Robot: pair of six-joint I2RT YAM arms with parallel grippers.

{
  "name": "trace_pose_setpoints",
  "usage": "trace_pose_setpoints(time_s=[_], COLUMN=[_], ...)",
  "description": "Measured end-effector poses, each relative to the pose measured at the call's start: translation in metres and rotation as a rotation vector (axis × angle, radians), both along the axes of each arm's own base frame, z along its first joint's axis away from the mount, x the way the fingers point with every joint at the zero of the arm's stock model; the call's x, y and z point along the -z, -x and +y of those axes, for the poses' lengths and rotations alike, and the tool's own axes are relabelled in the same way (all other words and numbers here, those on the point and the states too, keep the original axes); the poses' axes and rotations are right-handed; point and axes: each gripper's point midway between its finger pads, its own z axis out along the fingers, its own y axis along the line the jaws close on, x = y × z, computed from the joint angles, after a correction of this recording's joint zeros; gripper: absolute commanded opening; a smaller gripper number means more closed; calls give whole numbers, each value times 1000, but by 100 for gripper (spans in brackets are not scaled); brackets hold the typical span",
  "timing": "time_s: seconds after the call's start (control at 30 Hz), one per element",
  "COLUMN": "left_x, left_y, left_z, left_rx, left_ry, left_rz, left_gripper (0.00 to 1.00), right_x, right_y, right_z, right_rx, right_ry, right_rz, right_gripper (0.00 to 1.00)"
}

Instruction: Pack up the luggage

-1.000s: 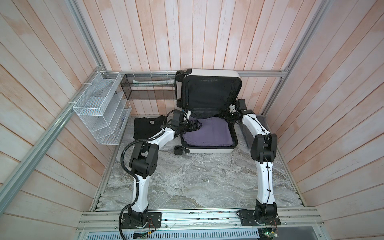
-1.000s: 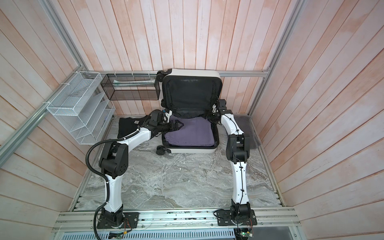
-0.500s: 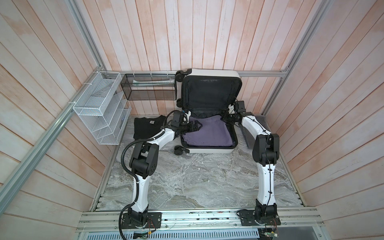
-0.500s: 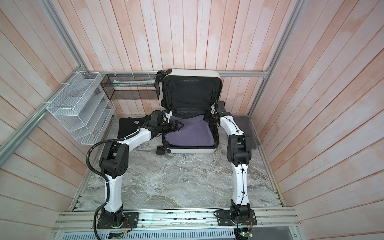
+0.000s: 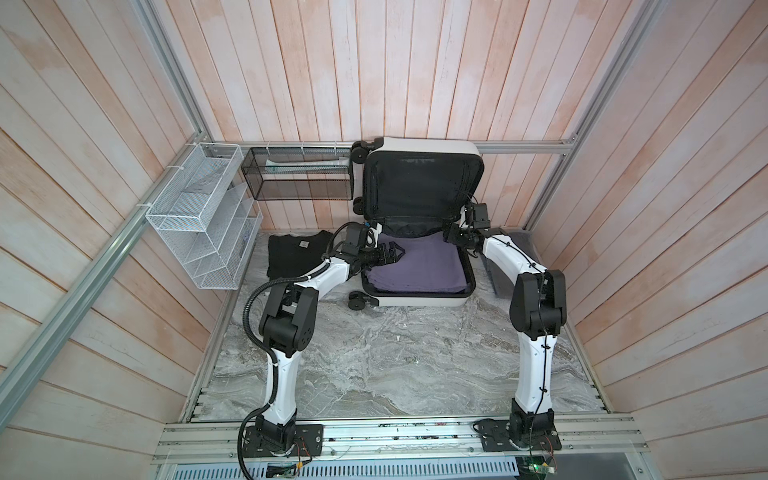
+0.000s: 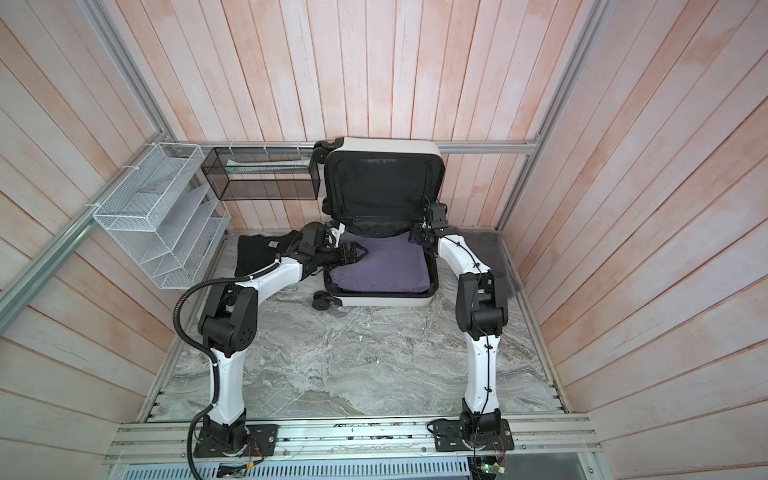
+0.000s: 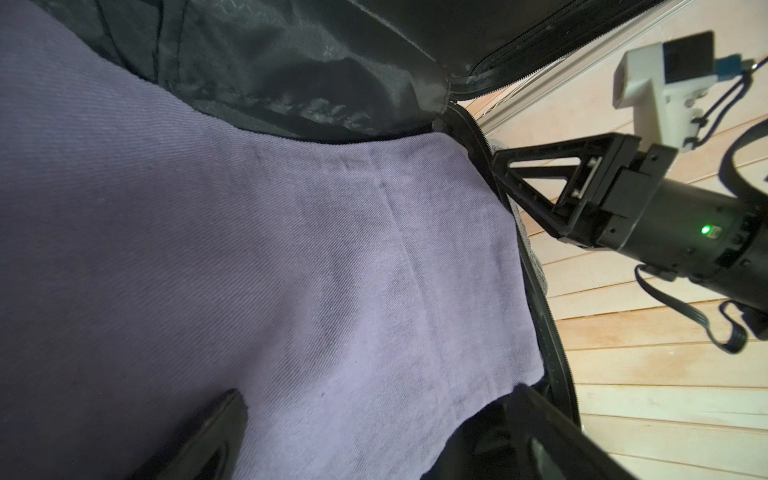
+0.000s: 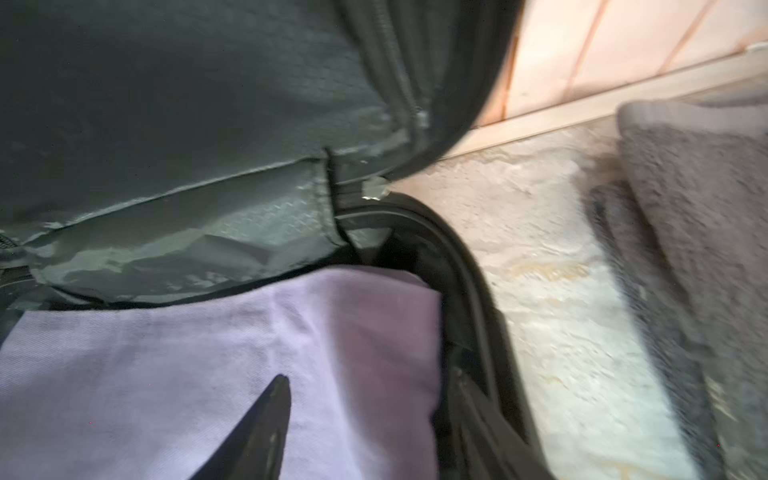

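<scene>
Nearby: black shirt (image 5: 297,253) left of luggage (image 5: 419,149), gray towel (image 8: 685,199) right
Luggage: white, open on desk (image 5: 395,353), lid upright, purple cloth (image 5: 419,268) inside
Left claw (image 5: 398,252): wide open over cloth
Right claw (image 7: 503,164): parted, empty, over cloth

Top views look steeply down; both wrist views closely share luggage (image 7: 291,75).

Smooth white plastic luggage (image 5: 415,300) holds matt purple cloth (image 5: 419,266).
</scene>
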Motion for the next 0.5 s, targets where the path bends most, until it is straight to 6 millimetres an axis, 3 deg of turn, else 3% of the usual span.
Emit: trace_pose_setpoints(time_s=[0.07, 0.17, 0.27, 0.33, 0.4, 0.5], left_x=[1, 1, 1, 2, 1, 2], left_y=[0, 0, 0, 0, 0, 0], left_z=[0, 0, 0, 0, 0, 0], left_rx=[0, 0, 0, -1, -1, -2], left_ry=[0, 1, 1, 3, 4, 6], left_rz=[-1, -2, -3, -1, -1, 1], left_gripper=[100, 100, 100, 100, 100, 100], right_x=[-8, -31, -46, -45, -37, -7], right_y=[4, 4, 1, 1, 0, 1], right_z=[-3, 3, 16, 26, 36, 43], right_rx=[13, 7, -18, -34, -41, -19], right_ry=[-25, -86, -143, -163, -173, -159], right_rz=[-5, -43, -66, -60, -43, 21], right_gripper=[35, 15, 11, 10, 7, 3])
